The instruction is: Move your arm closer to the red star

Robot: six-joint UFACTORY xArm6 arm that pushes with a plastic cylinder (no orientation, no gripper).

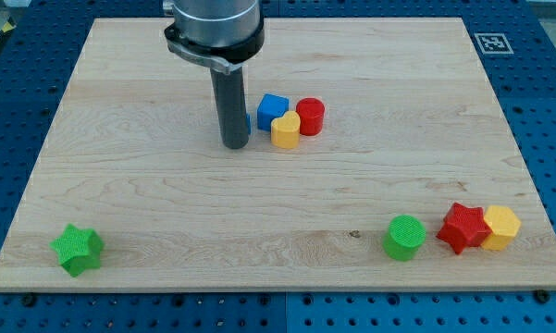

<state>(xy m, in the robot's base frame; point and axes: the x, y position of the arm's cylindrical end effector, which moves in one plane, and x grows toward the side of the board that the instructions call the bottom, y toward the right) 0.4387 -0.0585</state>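
The red star (463,228) lies near the view's bottom right, touching a yellow block (501,227) on its right, with a green cylinder (405,237) to its left. My tip (236,145) is on the board at upper centre, far to the upper left of the red star. Just right of the rod is a small cluster: a blue block (272,109), a yellow heart (285,130) and a red cylinder (311,117). A sliver of another blue block (248,121) shows behind the rod, mostly hidden.
A green star (78,249) lies at the view's bottom left. The wooden board (148,176) rests on a blue perforated table, with a tag marker (490,42) off its top right corner.
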